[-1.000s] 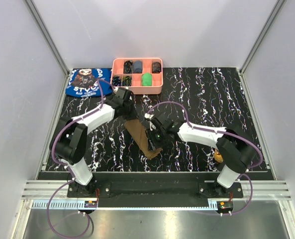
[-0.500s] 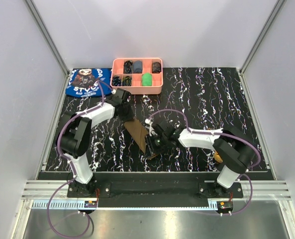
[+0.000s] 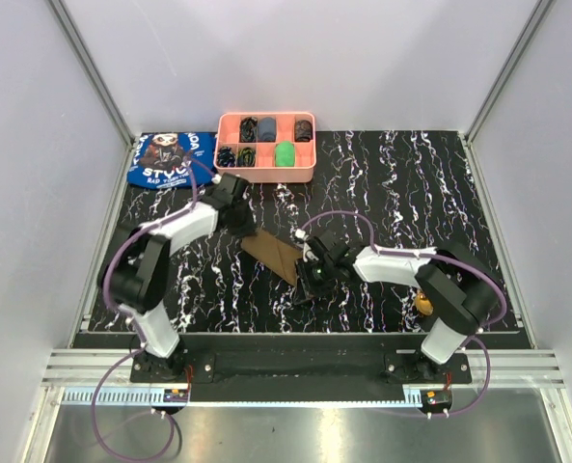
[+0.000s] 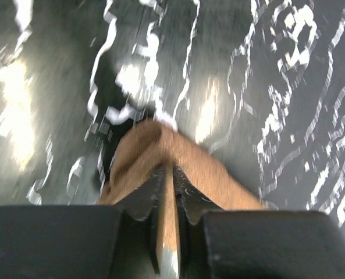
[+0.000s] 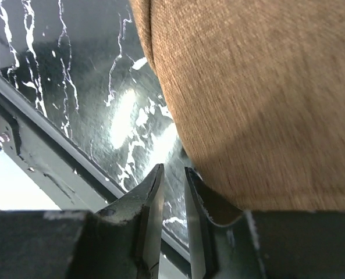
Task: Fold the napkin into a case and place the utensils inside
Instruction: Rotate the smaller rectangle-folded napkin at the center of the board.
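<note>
- At mid-table (image 3: 401, 193), slightly left of centre: napkin (image 3: 274, 257), lying flat.
- At napkin's far-left corner: left gripper (image 3: 248, 230), cloth between its fingers.
- At napkin's near-right edge: right gripper (image 3: 311, 279), touching.
- Behind napkin, against far edge: compartment tray (image 3: 266, 177).
- Just left of tray, far-left corner: lettered cloth (image 3: 165, 159).

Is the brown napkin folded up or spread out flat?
Folded, not spread: the napkin is a small doubled-over patch on the table, and the left gripper pinches a rounded fold of it.
</note>
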Available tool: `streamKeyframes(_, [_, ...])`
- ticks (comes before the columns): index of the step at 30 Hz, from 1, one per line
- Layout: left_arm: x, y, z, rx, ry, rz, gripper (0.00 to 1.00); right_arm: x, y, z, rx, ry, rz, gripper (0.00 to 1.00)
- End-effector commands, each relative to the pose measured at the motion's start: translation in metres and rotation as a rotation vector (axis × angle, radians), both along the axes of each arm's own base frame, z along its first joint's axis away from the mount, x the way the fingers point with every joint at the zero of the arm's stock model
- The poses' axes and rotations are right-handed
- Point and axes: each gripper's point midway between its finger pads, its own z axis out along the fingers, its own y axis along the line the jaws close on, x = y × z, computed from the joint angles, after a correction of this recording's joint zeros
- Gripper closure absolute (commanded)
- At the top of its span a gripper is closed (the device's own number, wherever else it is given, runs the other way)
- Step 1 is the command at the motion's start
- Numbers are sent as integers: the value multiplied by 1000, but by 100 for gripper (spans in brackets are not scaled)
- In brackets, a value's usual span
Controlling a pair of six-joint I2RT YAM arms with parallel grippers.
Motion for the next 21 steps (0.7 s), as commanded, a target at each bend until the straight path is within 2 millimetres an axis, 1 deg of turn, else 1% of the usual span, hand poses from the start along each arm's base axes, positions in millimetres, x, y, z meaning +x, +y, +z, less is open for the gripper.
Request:
streamKeyframes(1, [-13, 10, 44, -29, -100, 26, 83, 12, -1, 36, 20, -84, 5, 69])
streamKeyframes(3, [-16, 9, 46, -47, -109, 20, 81, 14, 2, 45, 43, -95, -4, 68])
streamKeyframes(4, [-20, 9, 40, -44, -92, 16, 82, 18, 2, 47, 42, -107, -14, 68])
streamKeyframes(5, [-22, 9, 36, -45, -79, 17, 82, 21, 1, 46, 36, -108, -22, 68])
streamKeyframes(7, [-26, 10, 20, -38, -48, 19, 82, 29, -2, 42, 30, -102, -51, 68])
streamKeyframes(8, [-23, 8, 17, -48, -60, 23, 82, 31, -2, 38, 29, -90, -56, 68])
streamKeyframes(10, [-23, 8, 0, -42, -42, 24, 83, 36, -3, 33, 25, -92, -70, 68])
streamKeyframes(12, [-23, 12, -16, -16, -16, 37, 85, 42, -5, 23, 8, -86, -91, 68])
streamKeyframes(14, [-21, 12, -21, -17, -19, 59, 85, 48, -12, 15, -15, -91, -105, 68])
streamKeyframes(15, [-22, 12, -20, -21, -22, 62, 85, 52, -16, 12, -28, -98, -115, 68])
streamKeyframes(17, [-32, 20, -26, -4, 4, 101, 85, 60, -26, 7, -40, -108, -120, 68])
streamKeyframes(18, [-33, 25, -21, 3, -15, 124, 85, 64, -30, 7, -42, -114, -118, 68])
streamKeyframes(19, [-43, 29, -27, 9, 1, 131, 85, 66, -33, 5, -51, -120, -117, 68])
streamKeyframes(20, [-49, 32, -26, 2, 4, 153, 85, 71, -39, 4, -61, -141, -97, 68])
streamKeyframes(21, [-51, 33, -15, -19, -28, 166, 84, 72, -39, 5, -50, -145, -74, 68])
